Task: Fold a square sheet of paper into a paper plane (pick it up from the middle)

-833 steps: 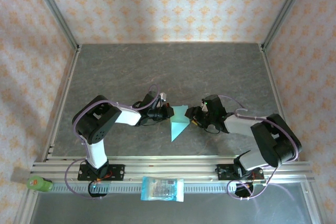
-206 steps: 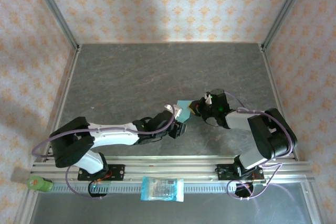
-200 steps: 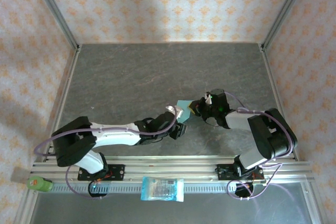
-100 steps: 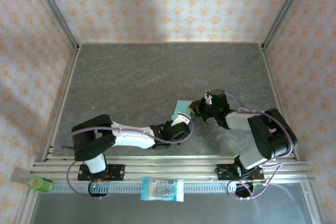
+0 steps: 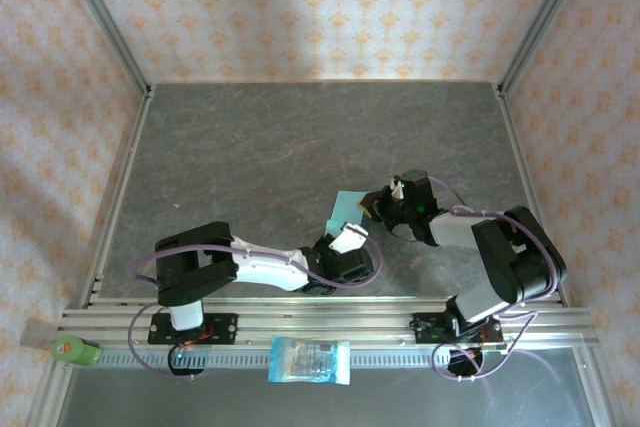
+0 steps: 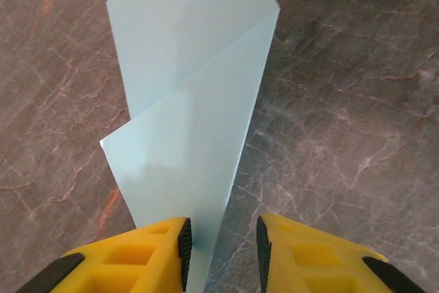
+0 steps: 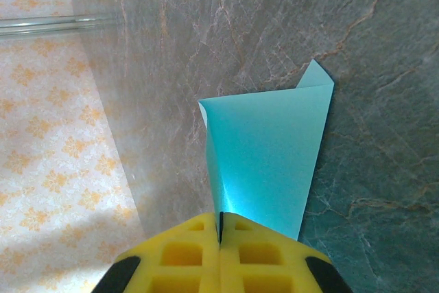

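Here, right jaws tight on the square sheet of paper (image 7: 264,156), left jaws narrow astride its tip.

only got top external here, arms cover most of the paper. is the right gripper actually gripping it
Observer: Yes. The right wrist view shows the right gripper shut on an edge of the folded paper.
Operator: and the left one
Observer: The left gripper is open, and the paper's narrow end sits in the gap, close to one side.
Operator: any folds in yet
Observer: Yes. The left wrist view shows overlapping layers with a diagonal edge running across them.
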Robot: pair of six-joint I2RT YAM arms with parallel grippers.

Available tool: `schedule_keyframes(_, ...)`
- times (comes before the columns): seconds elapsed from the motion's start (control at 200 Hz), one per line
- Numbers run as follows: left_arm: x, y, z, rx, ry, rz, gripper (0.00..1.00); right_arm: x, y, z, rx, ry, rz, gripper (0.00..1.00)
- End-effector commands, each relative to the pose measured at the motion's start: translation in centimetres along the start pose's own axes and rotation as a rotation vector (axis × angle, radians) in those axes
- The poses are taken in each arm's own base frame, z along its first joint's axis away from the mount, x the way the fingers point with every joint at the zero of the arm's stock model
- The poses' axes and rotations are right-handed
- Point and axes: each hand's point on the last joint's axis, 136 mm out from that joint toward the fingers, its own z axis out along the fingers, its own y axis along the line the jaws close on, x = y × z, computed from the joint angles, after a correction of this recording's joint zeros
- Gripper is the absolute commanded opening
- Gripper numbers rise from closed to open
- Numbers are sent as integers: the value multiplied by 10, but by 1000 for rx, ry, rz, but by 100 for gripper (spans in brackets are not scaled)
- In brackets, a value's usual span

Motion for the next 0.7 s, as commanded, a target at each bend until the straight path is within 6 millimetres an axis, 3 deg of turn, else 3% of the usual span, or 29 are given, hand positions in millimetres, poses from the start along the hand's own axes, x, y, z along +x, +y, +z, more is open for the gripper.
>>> schedule_keyframes(0.0, 2, 12, -1, -76, 2, 30, 35, -7, 10, -1, -21, -26, -20, 0)
schedule_keyframes(0.35, 3, 16, -3, -80, -14, 21, 23, -8, 12, -1, -23, -25, -23, 0)
schedule_keyframes(0.696, 6, 18, -1, -93, -10, 19, 27, -7, 12, -1, -22, -21, -26, 0)
